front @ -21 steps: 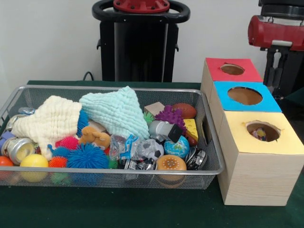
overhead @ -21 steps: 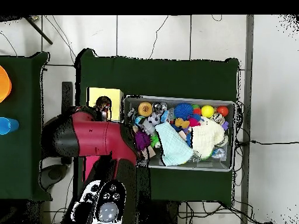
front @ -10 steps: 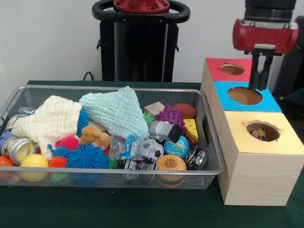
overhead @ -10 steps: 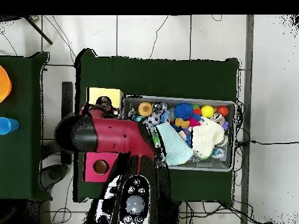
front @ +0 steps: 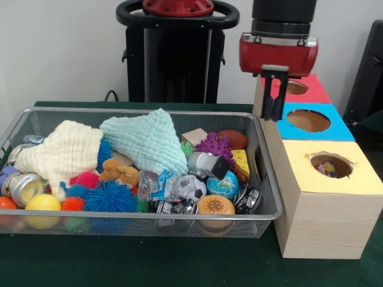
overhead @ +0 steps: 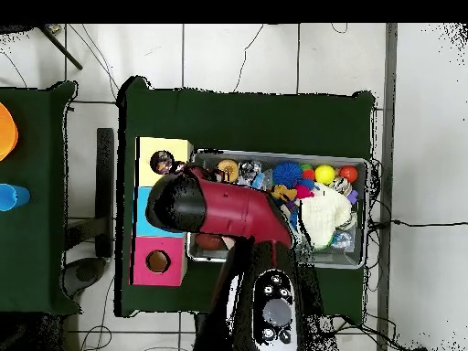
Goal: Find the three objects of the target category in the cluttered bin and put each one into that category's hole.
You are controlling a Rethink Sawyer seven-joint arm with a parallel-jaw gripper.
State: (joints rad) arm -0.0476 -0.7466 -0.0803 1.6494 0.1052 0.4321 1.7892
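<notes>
My gripper (front: 274,117) hangs closed and empty over the far right corner of the wire bin (front: 270,210), just left of the blue box (front: 333,131). Three boxes with round holes stand in a row right of the bin: red (front: 314,91), blue, and yellow (front: 365,179). A small colourful thing (front: 328,168) lies inside the yellow box's hole. The bin holds spiky balls (front: 109,197), a purple spiky ball (front: 214,145), a plush toy (front: 119,172), a globe ball (front: 224,185) and a brown football (front: 233,139). In the overhead view the arm (overhead: 219,206) hides the gripper.
A cream cloth (front: 64,152) and a mint cloth (front: 146,140) cover the bin's middle and left. A yellow ball (front: 42,204), tins (front: 24,188) and a burger toy (front: 215,206) lie along its front. The black pedestal (front: 176,60) stands behind.
The arm has swung from beyond the boxes, across the red and blue ones, to the bin's right end. Nothing in the bin has shifted.
</notes>
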